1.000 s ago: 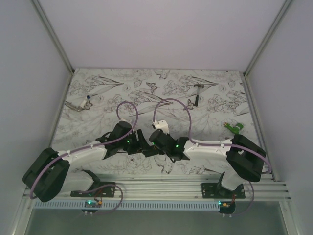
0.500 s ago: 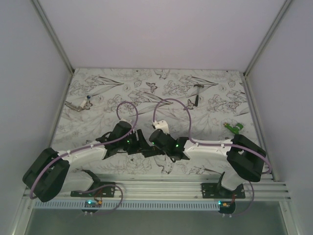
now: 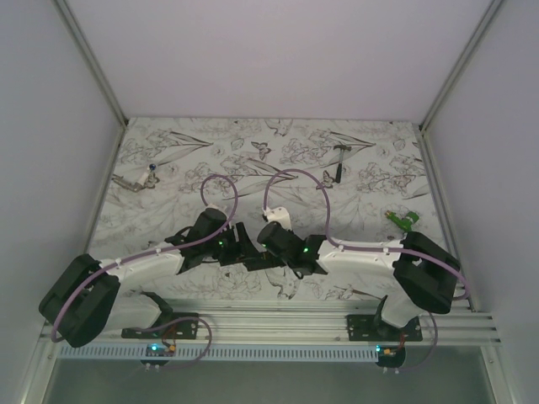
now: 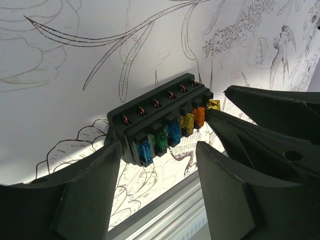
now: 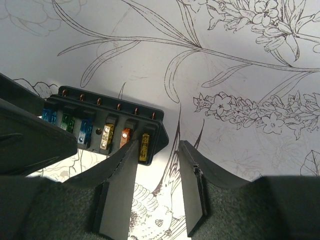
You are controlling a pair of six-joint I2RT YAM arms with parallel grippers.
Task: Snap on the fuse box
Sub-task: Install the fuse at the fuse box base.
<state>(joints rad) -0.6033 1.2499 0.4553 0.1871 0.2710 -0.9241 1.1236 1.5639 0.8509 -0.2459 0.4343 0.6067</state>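
Resting on white floral-printed table cover (image 3: 278,151), between both pincers: small black rectangular plastic fuse box (image 4: 160,117); left gripper (image 4: 159,155) spread wide at its blue-fuse end; right gripper (image 5: 157,150) parted narrower, empty, one finger overlapping the yellow-fuse end. Six blade fuses (image 5: 107,137) exposed: blue, green, blue, yellow, orange, yellow. Copper terminals (image 4: 155,103) behind. Fuse markings too small to read.

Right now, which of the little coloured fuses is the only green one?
The green fuse, second from the blue end of the row in the fuse box. It sits between two blue fuses; the rest of the row is yellow or orange.
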